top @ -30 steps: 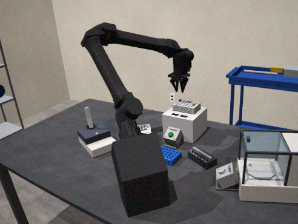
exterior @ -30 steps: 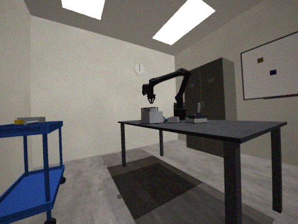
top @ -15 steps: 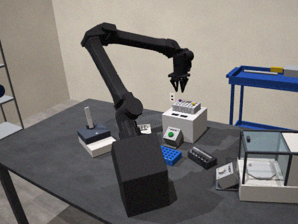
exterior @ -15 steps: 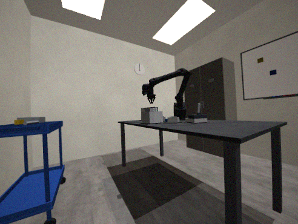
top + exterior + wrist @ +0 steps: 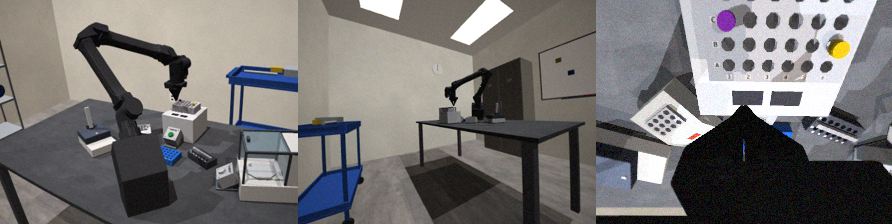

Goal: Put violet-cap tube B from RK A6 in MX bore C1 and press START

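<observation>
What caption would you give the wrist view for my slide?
Shut, empty claw hovers before the mixer, violet-capped tube seated in C1, yellow-capped tube at right.

There are two tubes in the mixer [image 5: 716,97]: one with a violet cap [image 5: 726,20] and one with a yellow cap [image 5: 839,49]. One blue tube rack [image 5: 171,155], one balance [image 5: 266,191], one blue cart [image 5: 260,79].

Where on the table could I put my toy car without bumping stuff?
Bare table shows left of the big black box, in front of the stand with the upright post. It is crowded from the mixer past the blue rack to the glass balance. The shut hand hangs above the mixer.
</observation>
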### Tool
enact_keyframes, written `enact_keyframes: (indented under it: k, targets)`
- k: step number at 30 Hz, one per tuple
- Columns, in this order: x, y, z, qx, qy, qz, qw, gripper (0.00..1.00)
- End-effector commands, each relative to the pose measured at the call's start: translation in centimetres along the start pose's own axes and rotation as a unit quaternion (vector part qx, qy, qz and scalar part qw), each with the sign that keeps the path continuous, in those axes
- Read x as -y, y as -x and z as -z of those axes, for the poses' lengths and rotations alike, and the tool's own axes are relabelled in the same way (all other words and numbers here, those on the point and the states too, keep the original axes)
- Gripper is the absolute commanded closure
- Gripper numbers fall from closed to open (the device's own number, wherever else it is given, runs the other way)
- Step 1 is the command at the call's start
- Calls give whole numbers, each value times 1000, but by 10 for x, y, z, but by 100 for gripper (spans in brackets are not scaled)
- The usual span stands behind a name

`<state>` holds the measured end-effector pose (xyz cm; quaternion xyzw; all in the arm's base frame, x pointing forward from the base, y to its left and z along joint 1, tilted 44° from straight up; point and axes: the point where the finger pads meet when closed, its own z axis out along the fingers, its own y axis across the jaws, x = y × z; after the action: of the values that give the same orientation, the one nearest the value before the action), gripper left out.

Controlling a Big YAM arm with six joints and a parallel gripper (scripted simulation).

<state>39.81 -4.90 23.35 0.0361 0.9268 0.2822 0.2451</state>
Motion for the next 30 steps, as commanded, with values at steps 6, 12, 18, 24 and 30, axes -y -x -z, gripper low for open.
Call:
enact_keyframes:
  k: [6,12,18,24,30]
  targets:
    - [14,-47,-14,17,-4,33,999,100]
    - [21,-77,-27,16,-4,39,999,100]
    - [31,-123,-45,15,-3,51,999,100]
    - [28,-107,-43,18,-2,62,998,100]
    - [30,-127,-51,2,2,47,999,100]
